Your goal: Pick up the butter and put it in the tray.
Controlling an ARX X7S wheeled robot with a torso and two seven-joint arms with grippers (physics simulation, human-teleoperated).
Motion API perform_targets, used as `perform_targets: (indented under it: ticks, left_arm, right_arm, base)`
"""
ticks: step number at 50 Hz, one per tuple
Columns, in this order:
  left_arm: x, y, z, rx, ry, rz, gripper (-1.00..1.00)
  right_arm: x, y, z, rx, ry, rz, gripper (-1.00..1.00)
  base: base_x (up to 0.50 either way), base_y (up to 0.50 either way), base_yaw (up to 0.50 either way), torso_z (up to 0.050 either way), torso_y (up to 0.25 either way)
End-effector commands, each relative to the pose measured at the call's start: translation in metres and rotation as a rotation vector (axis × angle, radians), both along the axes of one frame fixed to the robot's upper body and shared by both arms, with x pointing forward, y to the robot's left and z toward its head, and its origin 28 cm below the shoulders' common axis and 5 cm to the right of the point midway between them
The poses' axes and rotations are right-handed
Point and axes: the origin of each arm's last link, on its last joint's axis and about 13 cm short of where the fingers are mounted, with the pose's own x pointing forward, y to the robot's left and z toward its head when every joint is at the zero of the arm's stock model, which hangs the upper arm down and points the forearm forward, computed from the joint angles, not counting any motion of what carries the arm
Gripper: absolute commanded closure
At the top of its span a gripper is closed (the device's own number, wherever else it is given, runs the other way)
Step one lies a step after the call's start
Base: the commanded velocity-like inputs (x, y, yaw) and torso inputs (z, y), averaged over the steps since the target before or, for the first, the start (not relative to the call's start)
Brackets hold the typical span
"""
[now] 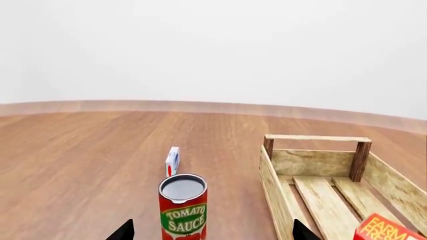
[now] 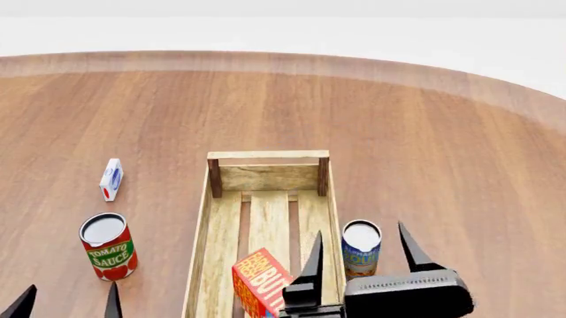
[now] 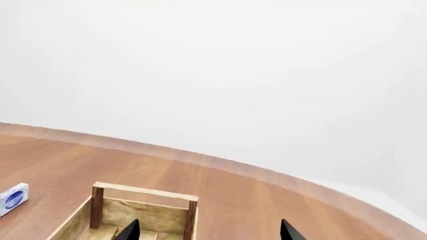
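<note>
The red-and-orange butter carton (image 2: 259, 281) stands tilted inside the pale wooden slatted tray (image 2: 220, 174). The right hand (image 2: 361, 248) is spread wide, empty; a careless retreat risks toppling the carton.

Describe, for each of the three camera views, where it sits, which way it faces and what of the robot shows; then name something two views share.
Head view: high up, looking down over the table; both tools show, left tool and right tool.
Left wrist view: low by the left tool, facing the tomato sauce can and tray; only fingertips show.
Right wrist view: by the right tool, facing the tray's far end; only fingertips show.
Shared: all three show the tray and small carton; head and left wrist show the butter.
</note>
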Motion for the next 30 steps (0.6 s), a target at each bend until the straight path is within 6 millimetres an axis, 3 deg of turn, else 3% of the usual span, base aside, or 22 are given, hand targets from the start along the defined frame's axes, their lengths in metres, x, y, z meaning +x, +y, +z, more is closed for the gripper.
perform_targets:
  ticks: [1, 19, 30]
  left_arm:
    - [0.001, 0.000, 0.003, 0.009, -0.014, -0.001, -1.00]
    - [0.000, 0.000, 0.005, 0.025, -0.033, -0.001, -1.00]
    - [-0.002, 0.000, 0.006, 0.024, -0.035, 0.001, -1.00]
  right_arm:
    - [-0.028, -0.004, -0.017, 0.074, -0.080, -0.042, -1.00]
    - [-0.040, -0.005, -0.032, 0.084, -0.068, -0.059, -1.00]
    - [-0.039, -0.004, -0.031, 0.067, -0.063, -0.055, -1.00]
  base:
    - [0.00, 0.00, 0.00, 0.000, 0.000]
    - [0.00, 0.00, 0.00, 0.000, 0.000]
    - [0.00, 0.00, 0.00, 0.000, 0.000]
